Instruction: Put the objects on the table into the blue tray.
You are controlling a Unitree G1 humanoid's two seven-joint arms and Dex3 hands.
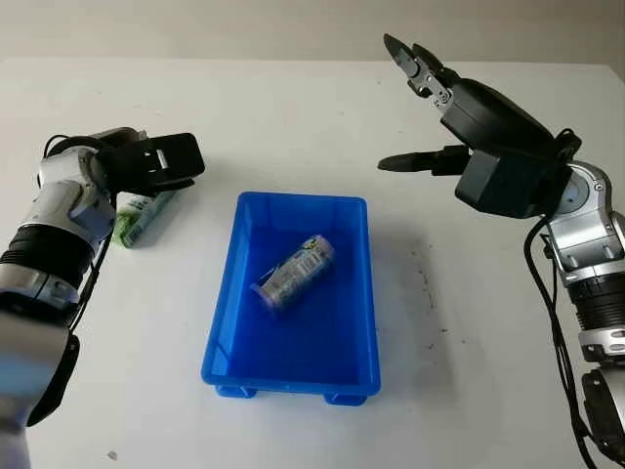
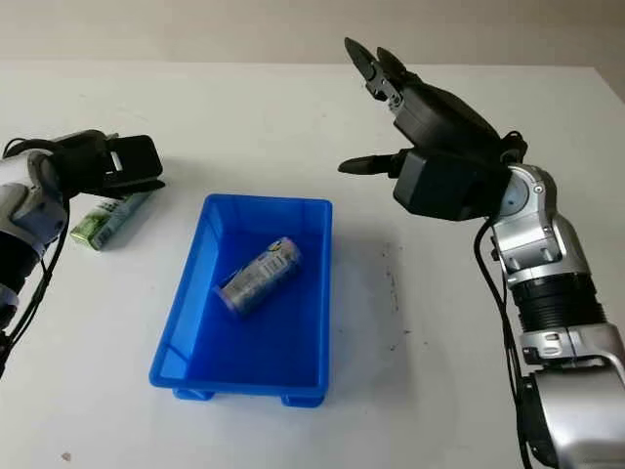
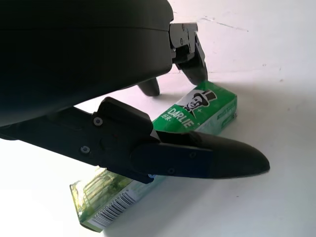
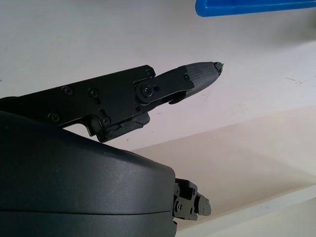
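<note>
A white table [image 1: 293, 107] is spread across the scene, and at its middle a blue tray [image 1: 363, 283] is set, long side running away from the robot. Inside the tray one silver can [image 1: 293, 273] is seen lying on its side, slanted across the floor, its green-printed end toward the far right corner; the other half of the tray floor is left bare. Up at the right the right hand [image 2: 391, 117] is held high above the table, beyond the tray's far right corner, open and holding nothing. Over at the left the left hand [image 1: 161, 161] is lowered right over a green toothpaste box [image 3: 197, 111], which is lying flat on the table left of the tray; the fingers [image 3: 197, 158] are spread around the box, not clamped on it
</note>
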